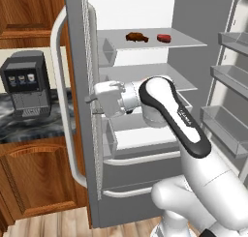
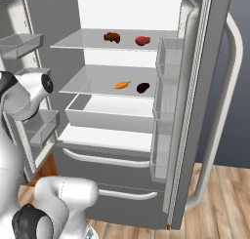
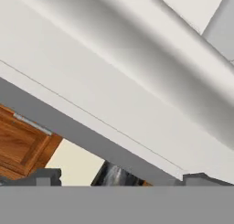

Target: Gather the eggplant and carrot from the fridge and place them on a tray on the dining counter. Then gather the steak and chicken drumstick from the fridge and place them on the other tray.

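— Four foods sit inside the tall grey double-door fridge [image 2: 195, 62]: short orange carrot [image 2: 121, 85] beside small dark purple eggplant [image 2: 143, 88], golden-brown drumstick [image 2: 112, 37] and red steak [image 2: 142, 40] above.

— Fingers [image 3: 43, 177]?

— Spread wide, empty, tips cut off against the left door's edge.

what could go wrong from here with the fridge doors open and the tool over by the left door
1. The open tool sits right at the left fridge door edge; swinging toward the shelves could likely clip or push that door.
2. The carrot and eggplant lie close together on the middle shelf, so reaching for one may nudge the other.
3. The right door's bins jut out beside that shelf, leaving a tighter path for the arm.
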